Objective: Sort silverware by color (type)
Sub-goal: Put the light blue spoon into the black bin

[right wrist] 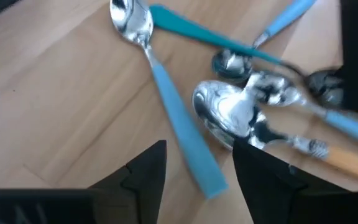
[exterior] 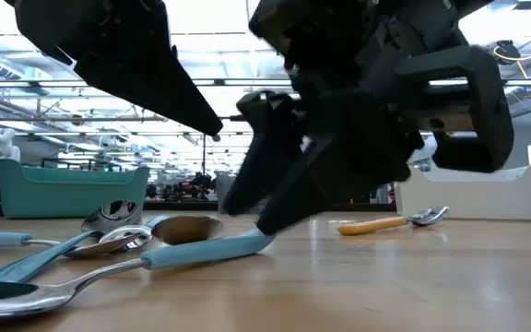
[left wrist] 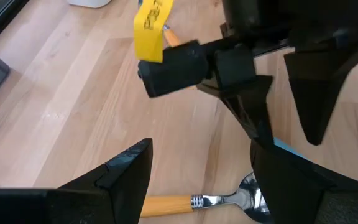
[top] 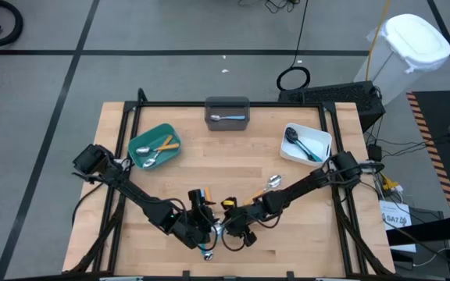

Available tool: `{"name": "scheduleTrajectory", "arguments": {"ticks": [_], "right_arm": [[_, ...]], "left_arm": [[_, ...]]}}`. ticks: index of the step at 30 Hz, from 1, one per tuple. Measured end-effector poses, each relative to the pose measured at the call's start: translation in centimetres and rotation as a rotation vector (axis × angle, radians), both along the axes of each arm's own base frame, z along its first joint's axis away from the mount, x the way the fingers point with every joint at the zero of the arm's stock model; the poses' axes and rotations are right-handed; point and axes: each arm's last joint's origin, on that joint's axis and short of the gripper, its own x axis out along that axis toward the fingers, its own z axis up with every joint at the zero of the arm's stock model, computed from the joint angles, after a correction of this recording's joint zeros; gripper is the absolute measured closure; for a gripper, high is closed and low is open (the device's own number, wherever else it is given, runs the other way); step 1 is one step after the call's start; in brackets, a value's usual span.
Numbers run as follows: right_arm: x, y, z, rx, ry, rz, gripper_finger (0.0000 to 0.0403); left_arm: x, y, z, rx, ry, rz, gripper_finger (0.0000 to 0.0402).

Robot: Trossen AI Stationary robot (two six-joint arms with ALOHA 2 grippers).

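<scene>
The unsorted silverware lies in a tangled heap (top: 219,228) at the near edge of the table (top: 225,168), between the two arms, and both grippers crowd it. The right gripper (right wrist: 199,163) hovers just above the heap with its fingers parted and nothing between them. A blue-handled spoon (right wrist: 166,99) lies almost directly ahead of that gap, its long axis running roughly along the gripper's line of sight rather than across it, so the fingers would hardly need to turn to straddle the handle. The left gripper (left wrist: 197,180) is also spread wide and empty, just beside the heap, with an orange-handled spoon (left wrist: 204,202) lying crosswise between its fingers. The right arm seems nearer the blue spoon, whose like sits in the grey bin at the back middle, well apart from the heap.
</scene>
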Motion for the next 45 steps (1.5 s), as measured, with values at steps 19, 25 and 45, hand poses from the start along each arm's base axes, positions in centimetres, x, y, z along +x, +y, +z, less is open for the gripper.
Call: {"name": "scheduleTrajectory", "arguments": {"ticks": [19, 25, 45], "right_arm": [[0.2, -0.7, -1.9, -0.020, 0.072, 0.012, 0.0283], [0.1, -0.8, -2.0, -0.027, 0.087, 0.017, 0.0334], [-1.5, -0.3, 0.1, 0.015, 0.175, 0.056, 0.0354]], "left_arm": [[0.2, 0.3, 0.0, 0.004, 0.001, 0.007, 0.0133], [0.2, 0.3, 0.0, 0.003, 0.001, 0.008, 0.0133], [0.6, 0.6, 0.2, -0.021, -0.031, 0.026, 0.0133]]}}
